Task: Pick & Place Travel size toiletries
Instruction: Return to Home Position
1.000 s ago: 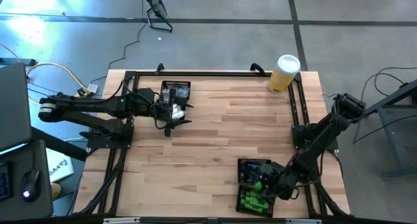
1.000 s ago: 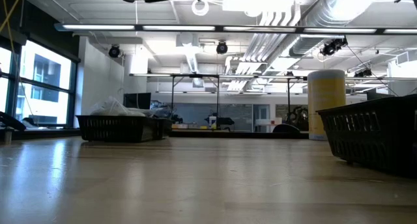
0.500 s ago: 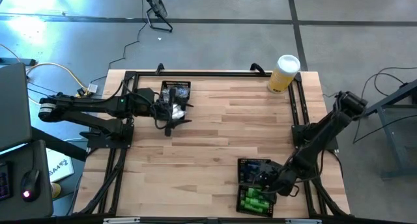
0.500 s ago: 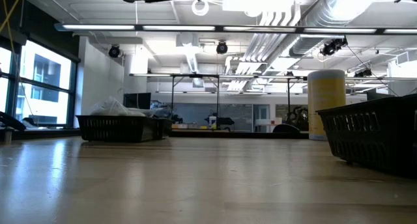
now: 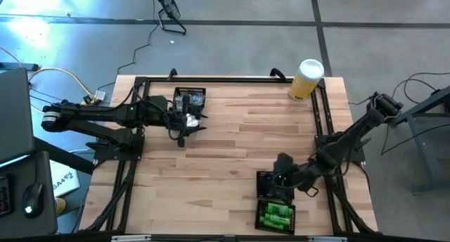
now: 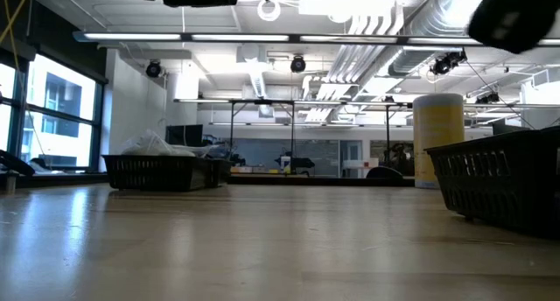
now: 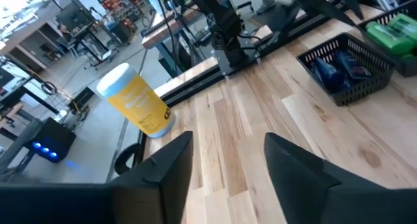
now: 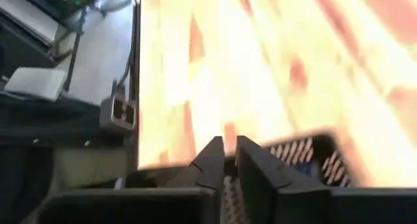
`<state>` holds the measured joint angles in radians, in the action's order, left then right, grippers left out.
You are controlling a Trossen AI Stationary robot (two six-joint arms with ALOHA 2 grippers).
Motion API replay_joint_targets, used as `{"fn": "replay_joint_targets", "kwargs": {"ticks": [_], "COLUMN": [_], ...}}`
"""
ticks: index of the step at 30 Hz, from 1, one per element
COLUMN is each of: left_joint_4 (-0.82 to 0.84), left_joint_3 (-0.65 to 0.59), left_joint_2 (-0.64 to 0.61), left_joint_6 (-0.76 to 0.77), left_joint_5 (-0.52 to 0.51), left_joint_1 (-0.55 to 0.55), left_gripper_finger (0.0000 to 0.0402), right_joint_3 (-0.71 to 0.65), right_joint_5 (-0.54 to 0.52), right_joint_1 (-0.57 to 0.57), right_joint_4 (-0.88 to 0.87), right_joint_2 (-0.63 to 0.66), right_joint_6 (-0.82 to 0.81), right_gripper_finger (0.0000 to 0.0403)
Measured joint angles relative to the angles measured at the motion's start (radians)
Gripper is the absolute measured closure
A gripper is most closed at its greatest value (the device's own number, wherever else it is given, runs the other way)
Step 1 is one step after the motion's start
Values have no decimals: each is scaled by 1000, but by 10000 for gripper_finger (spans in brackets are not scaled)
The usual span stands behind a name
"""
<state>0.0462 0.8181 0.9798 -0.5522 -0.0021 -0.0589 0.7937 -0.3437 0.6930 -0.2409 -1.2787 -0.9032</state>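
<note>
Plenty of bare wood mid-table between the arms. The left gripper sits at the far basket of white packets, fingers half open and empty. The right gripper hovers over the far rim of the near basket, fingers nearly together, holding nothing. The green bottles lie in a separate basket in front of that one, which holds the dark blue tubes.

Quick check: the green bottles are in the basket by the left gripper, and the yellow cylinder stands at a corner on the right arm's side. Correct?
Not quite. The high view shows the green bottles in the basket by the right gripper, not the one by the left gripper. The yellow cylinder does stand at a corner on the right arm's side.
</note>
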Motion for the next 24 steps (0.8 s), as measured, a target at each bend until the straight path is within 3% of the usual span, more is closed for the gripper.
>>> {"fn": "replay_joint_targets", "kwargs": {"ticks": [5,16,24], "left_joint_4": [19,16,-2], "left_joint_3": [0,0,0], "left_joint_2": [0,0,7], "left_joint_6": [0,-76,-101], "left_joint_5": [0,-15,-41], "left_joint_1": [0,0,0], "left_gripper_finger": [254,292,334], "right_joint_3": [0,0,0], "right_joint_5": [-33,-25,-14], "right_joint_1": [-85,-349,-558], "right_joint_4": [66,282,397], "right_joint_2": [21,22,22], "right_joint_6": [216,594,746], "right_gripper_finger": [396,399,399]}}
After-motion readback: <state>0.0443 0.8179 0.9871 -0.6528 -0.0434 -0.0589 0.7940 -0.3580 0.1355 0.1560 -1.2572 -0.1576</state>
